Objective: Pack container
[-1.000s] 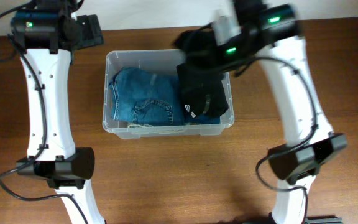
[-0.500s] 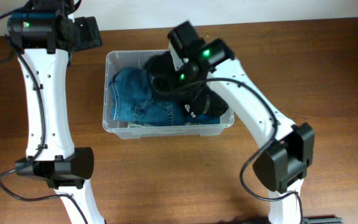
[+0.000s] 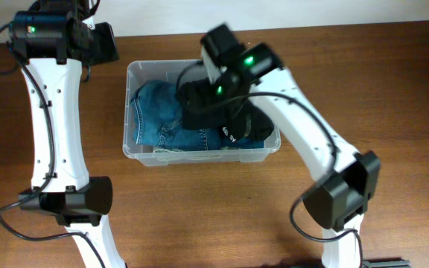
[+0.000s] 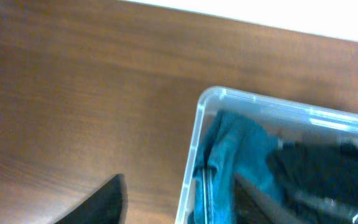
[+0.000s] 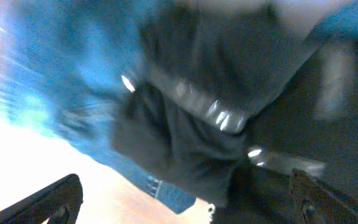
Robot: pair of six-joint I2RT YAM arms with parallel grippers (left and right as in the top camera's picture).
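Observation:
The container [image 3: 199, 158], a clear tub, stands mid-table. It holds folded blue jeans [image 3: 155, 115] on the left and a black garment [image 3: 258, 128] on the right. My right gripper [image 3: 203, 97] hangs low over the tub's middle. In the right wrist view this gripper [image 5: 188, 208] is open wide, with the black garment [image 5: 191, 124] and jeans [image 5: 48, 68] lying beneath and nothing pinched. My left gripper [image 3: 104, 42] hovers beyond the tub's far left corner. In its own view the left gripper [image 4: 179, 208] has its fingers [image 4: 101, 202] apart, and the container's corner [image 4: 207, 96] shows ahead.
The brown wooden table [image 3: 393, 97] stretches on both sides of the tub. A white wall edge [image 4: 260, 12] runs along the far side. Both arm bases [image 3: 65, 201] stand near the front edge.
The right arm swung from the back right down over the tub's middle and its jaws opened off the black garment. The left gripper's fingers narrowed a little.

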